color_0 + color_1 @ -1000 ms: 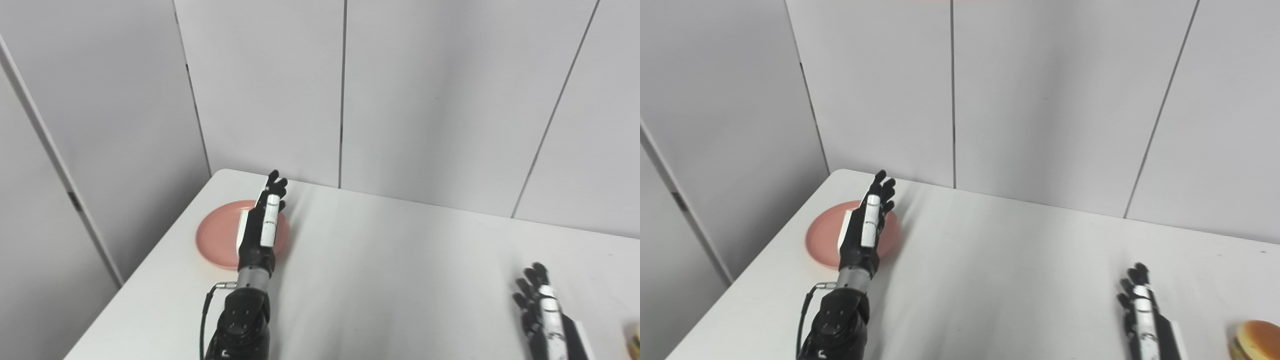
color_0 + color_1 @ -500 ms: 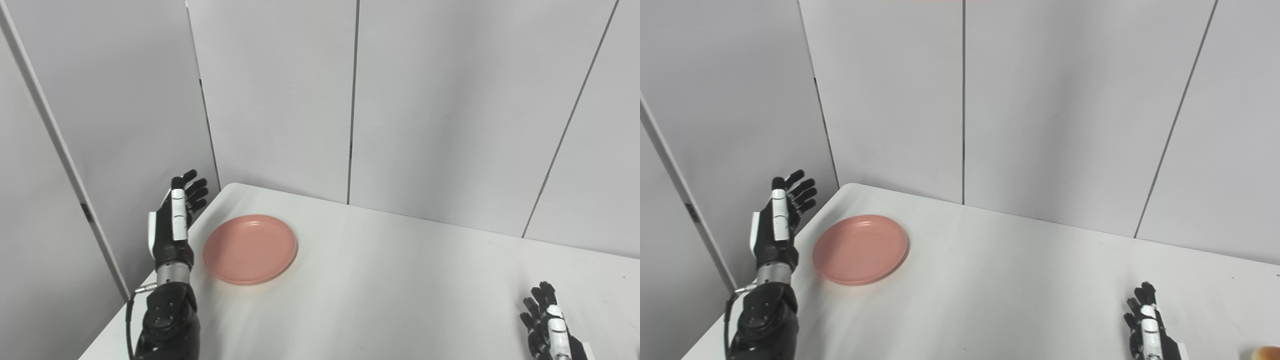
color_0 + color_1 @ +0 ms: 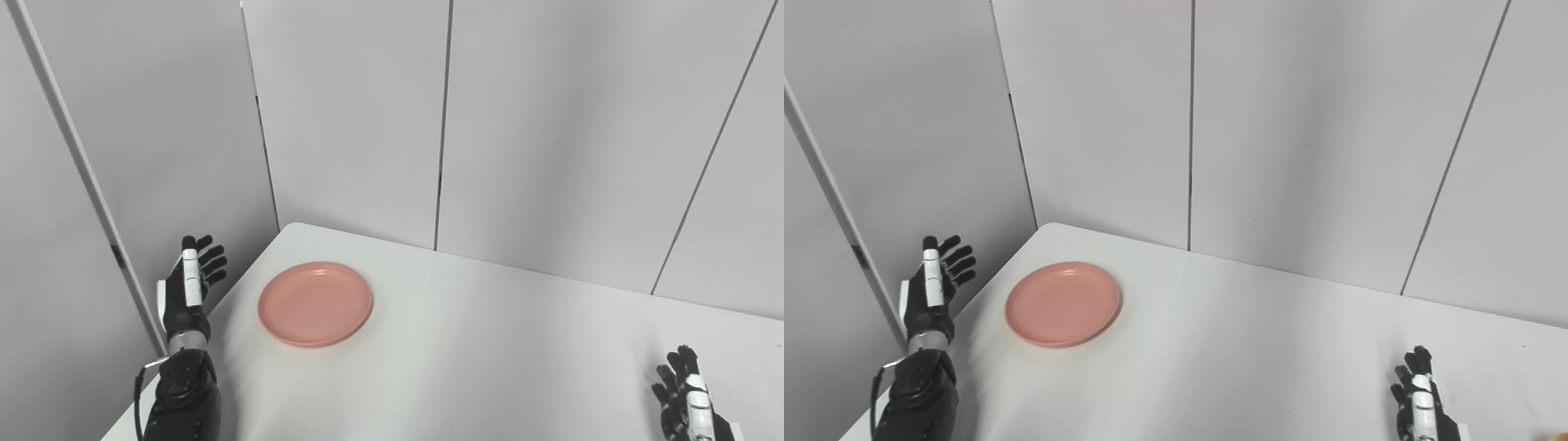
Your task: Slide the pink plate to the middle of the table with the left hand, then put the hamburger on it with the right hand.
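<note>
Pink plate (image 3: 315, 303) lies flat on the white surface (image 3: 490, 355), near the far-left corner and well short of the middle; nothing rests on it. My left hand (image 3: 188, 291) is raised just outside the left edge of the surface, apart from the plate, palm facing the plate's side, fingers (image 3: 211, 257) spread wide and holding nothing. Judgement: this placement puts the hand on the plate's outer side, so that a sweep inward would push the rim toward the middle; the slide itself is not yet done. My right hand (image 3: 1421, 401) rests low at the near-right edge of the surface, only partly in view, fingers loosely apart and empty, waiting for its turn. Hamburger: at most a sliver at the bottom-right corner of the right eye view, too little to be sure. Compared with a second ago: the left hand was then over the plate, covering part of it; it has since swung out to the left, past the table edge, and the plate is now fully uncovered. The whole view has also shifted, so the head moved; I cannot say the plate itself did.
</note>
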Available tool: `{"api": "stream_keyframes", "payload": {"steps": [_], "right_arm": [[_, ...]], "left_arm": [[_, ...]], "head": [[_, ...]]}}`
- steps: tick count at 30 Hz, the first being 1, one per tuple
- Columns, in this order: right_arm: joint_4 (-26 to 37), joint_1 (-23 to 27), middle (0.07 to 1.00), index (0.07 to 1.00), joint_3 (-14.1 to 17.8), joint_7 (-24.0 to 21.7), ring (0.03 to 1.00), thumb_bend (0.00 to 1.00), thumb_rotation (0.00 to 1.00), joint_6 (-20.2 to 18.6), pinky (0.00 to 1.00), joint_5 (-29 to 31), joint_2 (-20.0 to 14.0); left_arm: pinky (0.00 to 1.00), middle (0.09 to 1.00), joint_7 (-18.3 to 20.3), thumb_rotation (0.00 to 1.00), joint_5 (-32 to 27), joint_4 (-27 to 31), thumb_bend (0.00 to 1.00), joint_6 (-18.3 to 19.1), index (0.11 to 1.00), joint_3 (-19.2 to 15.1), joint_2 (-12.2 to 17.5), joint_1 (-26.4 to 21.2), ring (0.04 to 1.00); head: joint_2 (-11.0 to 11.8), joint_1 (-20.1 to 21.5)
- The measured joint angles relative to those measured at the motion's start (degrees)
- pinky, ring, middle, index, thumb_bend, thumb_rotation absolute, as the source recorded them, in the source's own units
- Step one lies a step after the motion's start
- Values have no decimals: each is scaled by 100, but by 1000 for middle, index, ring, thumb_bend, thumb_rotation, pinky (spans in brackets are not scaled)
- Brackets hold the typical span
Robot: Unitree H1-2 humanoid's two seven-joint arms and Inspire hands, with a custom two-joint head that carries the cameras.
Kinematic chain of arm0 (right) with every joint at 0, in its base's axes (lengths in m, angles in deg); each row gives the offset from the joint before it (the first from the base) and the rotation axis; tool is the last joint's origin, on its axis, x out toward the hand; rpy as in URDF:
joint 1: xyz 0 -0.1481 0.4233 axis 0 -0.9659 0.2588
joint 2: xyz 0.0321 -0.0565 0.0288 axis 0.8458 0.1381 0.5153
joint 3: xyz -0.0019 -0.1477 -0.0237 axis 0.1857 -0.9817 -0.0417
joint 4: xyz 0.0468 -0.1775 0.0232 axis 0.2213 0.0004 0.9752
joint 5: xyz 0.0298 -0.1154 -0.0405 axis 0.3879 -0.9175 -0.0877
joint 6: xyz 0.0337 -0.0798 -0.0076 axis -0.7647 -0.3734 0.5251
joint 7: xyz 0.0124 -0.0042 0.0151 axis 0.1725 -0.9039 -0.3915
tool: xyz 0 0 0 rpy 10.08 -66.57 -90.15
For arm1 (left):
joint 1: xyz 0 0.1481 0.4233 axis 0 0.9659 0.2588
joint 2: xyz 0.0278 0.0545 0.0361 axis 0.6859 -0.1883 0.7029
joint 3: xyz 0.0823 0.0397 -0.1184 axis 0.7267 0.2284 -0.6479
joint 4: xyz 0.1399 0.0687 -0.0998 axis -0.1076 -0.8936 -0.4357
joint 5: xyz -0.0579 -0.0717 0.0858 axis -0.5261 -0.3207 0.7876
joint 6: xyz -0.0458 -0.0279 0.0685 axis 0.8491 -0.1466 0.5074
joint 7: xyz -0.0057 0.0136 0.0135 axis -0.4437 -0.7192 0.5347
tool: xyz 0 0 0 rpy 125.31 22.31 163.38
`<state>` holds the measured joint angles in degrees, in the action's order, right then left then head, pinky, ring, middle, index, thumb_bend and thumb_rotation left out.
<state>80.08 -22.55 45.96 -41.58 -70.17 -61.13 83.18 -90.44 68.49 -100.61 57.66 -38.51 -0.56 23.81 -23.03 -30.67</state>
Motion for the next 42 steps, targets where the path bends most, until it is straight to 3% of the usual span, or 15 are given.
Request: {"api": "stream_keyframes", "payload": {"steps": [6,15,24,33,42], "right_arm": [[50,-20,1000,1000,-3,-6,1000,437,992,-9,1000,62,-5],[221,-70,1000,1000,-50,-14,1000,418,1000,-21,1000,-25,-30],[300,-84,1000,1000,-44,-13,1000,395,1000,-184,1000,66,-28],[413,-83,1000,1000,-58,-6,1000,384,995,-199,1000,95,-12],[420,-84,1000,1000,-62,2,1000,375,1000,-263,1000,144,49]], "left_arm": [[749,768,105,1000,-175,-337,881,-178,763,113,-104,-26,776],[755,774,134,1000,-238,-342,906,-234,772,425,-241,-104,783],[766,780,242,1000,-219,-525,897,-548,779,702,-394,-202,787],[764,773,242,1000,-209,-532,889,-555,774,875,-642,-307,780],[774,784,244,1000,-223,-445,898,-537,784,1086,-937,-380,789]], "head": [[-26,9],[-70,18],[-70,35],[-114,97],[-229,421]]}}
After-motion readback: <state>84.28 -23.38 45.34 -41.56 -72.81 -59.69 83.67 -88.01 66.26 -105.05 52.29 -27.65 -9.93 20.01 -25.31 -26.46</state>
